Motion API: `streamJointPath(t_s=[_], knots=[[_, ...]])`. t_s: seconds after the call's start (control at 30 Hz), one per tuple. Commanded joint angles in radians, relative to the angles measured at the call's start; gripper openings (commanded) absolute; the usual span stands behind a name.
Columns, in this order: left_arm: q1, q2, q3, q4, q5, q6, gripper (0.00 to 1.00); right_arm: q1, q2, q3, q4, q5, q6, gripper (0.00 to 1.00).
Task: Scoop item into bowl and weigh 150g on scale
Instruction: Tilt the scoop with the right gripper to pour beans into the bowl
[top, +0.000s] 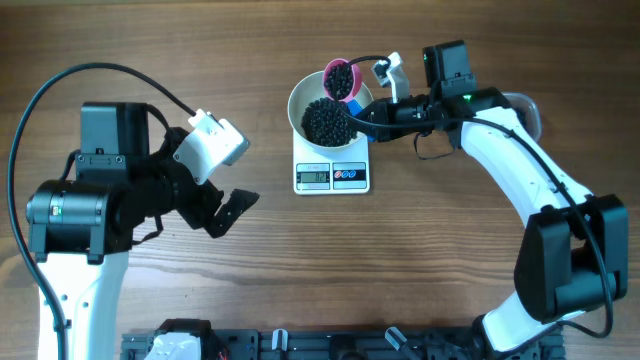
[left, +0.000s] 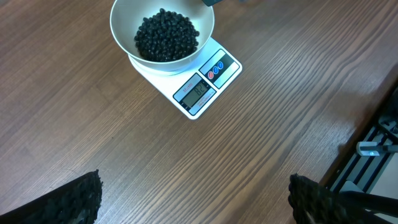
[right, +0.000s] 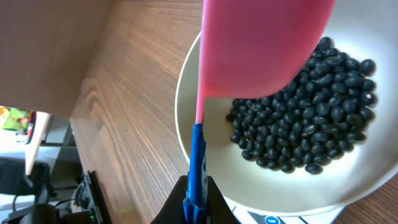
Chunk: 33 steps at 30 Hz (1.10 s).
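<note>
Presently, right fingers (top: 368, 112) clamp the scoop (top: 340, 78) by its handle, keeping beans (top: 326, 121) over the bowl (top: 298, 100) on the scale (top: 332, 178) for pouring. Left fingers (top: 232, 207) stand wide, parked left, judged clear of weighing.

Robotics lab: 2 arms (top: 505, 165), wooden table (top: 150, 40)

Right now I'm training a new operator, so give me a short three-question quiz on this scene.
1. True or false: the bowl sits on the scale.
2. What does the right hand hold? A) the bowl B) the scoop C) nothing
3. Fill in: the left hand, off to the side of the scale, is ____ (open or shut).
Key: 1 true; 2 B; 3 open.
</note>
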Motion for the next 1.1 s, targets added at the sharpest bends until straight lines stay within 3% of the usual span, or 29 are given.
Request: streamJointPath(t_s=[0.0, 0.5, 1.07], knots=[[0.006, 0.004, 0.019, -0.001, 0.008, 0.012, 1.00, 0.005, -0.027, 0.024, 0.002, 0.024, -0.023, 0.04], [0.006, 0.004, 0.019, -0.001, 0.008, 0.012, 1.00, 0.019, -0.049, 0.024, -0.003, 0.033, 0.047, 0.04], [0.006, 0.004, 0.019, -0.001, 0.008, 0.012, 1.00, 0.065, -0.073, 0.024, -0.059, 0.187, 0.057, 0.04]])
